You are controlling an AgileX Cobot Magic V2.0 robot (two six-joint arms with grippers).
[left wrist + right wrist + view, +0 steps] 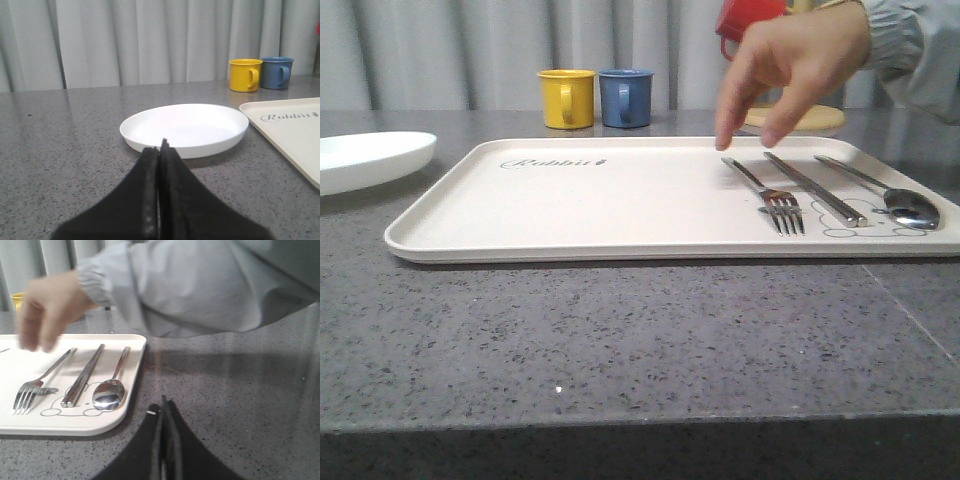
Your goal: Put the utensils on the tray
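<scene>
Front view: speckled grey stone counter [620, 330], matte, with a straight front edge across the bottom of the frame. Centre, a cream rectangular tray [590, 215] with rounded corners, low raised rim, "Rabbit" script near its upper left. On its right part, side by side and apart: shiny steel four-tined fork [770, 195], pair of chopsticks [815, 188], oval-bowled spoon [890, 195], all angled toward lower right, over a line-drawn rabbit. Above them, upper right, a person's hand [790, 65] in a grey sleeve, fingers pointing down just over the fork handle; contact not clear. Far left, edge of a round white plate [370, 158]. Behind the tray, a yellow mug [566, 98] touching a blue mug [626, 97]; a red cup [745, 20] at the top. Broad bare tray surface left of the cutlery; bare counter in front.

Left wrist view: black left tool [160, 190] at bottom centre, fingers pressed together, nothing between them. Beyond it the smooth white plate, shallow, glossy. Tray corner at right edge. Open counter to the left.

Right wrist view: black right tool [165, 440] at bottom centre, closed tight, empty, over bare counter just beside the tray's rounded corner. Fork, chopsticks, spoon lying parallel at left; blurred hand above them, upper left; grey sleeve [200, 285] across the top.
</scene>
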